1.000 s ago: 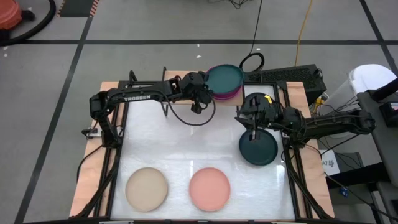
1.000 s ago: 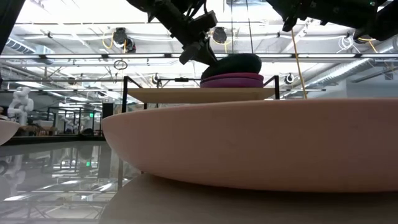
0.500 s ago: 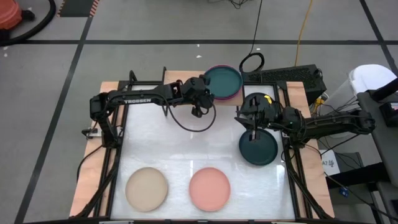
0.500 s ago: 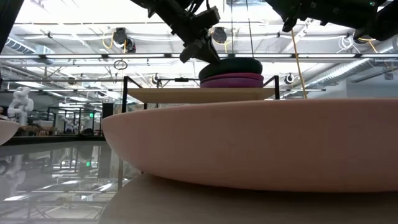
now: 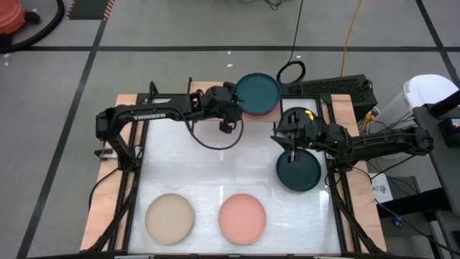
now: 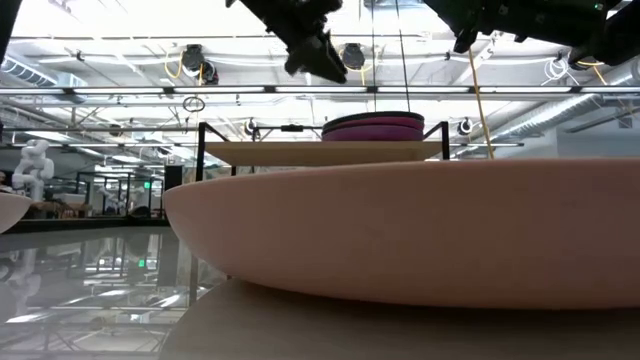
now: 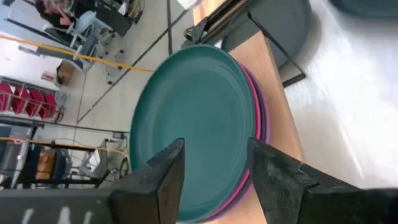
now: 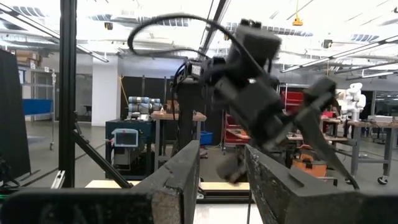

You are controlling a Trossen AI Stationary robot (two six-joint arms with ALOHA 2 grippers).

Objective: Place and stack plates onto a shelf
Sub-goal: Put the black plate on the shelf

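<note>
The left gripper [image 5: 231,108] hung open, holding nothing, beside the stacked teal plate [image 5: 258,89]; it should retreat without nudging the stack.

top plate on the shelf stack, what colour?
Dark teal. The top plate sits on a magenta one, clearest in the left wrist view.

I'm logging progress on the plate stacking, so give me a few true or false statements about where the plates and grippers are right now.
1. A teal plate tops the stack on the shelf. True.
2. The left gripper grips that plate. False: it is open and clear of it.
3. The beige plate and pink plate lie on the shelf. False: they lie on the table.
4. The right gripper is above a second teal plate. True.
</note>
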